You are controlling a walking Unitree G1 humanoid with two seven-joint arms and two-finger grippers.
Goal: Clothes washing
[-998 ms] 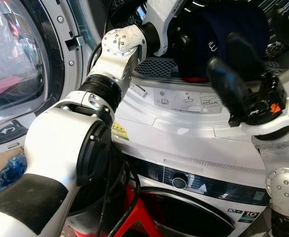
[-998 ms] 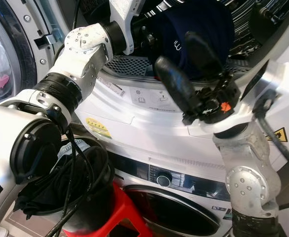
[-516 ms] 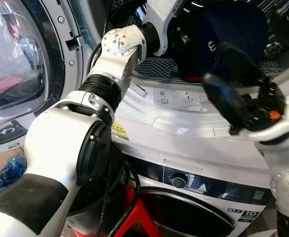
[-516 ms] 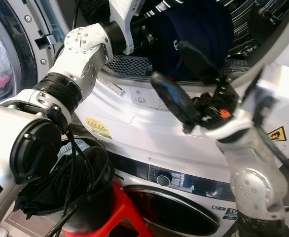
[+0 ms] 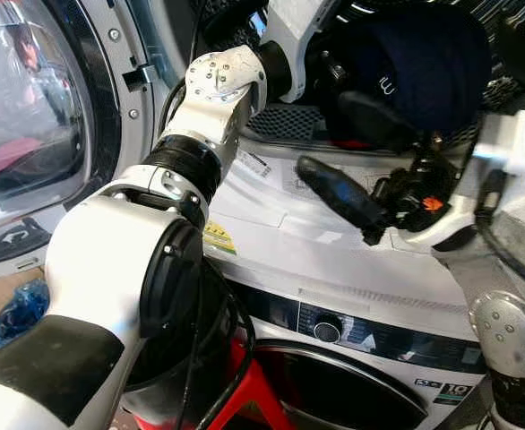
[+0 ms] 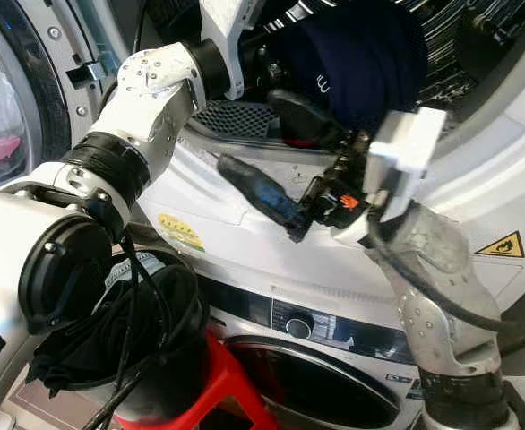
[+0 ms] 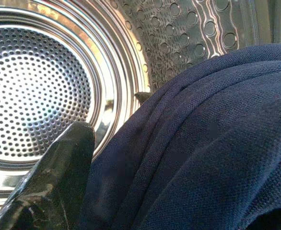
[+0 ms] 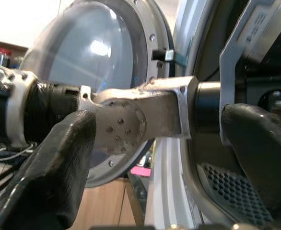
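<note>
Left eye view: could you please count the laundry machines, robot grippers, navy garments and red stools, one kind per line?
Laundry machines: 2, upper machine and lower machine
Robot grippers: 2, left gripper and right gripper
Navy garment: 1
Red stool: 1
Total: 6

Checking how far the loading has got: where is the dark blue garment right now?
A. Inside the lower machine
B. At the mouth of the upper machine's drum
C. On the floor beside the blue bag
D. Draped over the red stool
B: the dark blue garment sits in the upper drum opening, with the left gripper on it.
</note>
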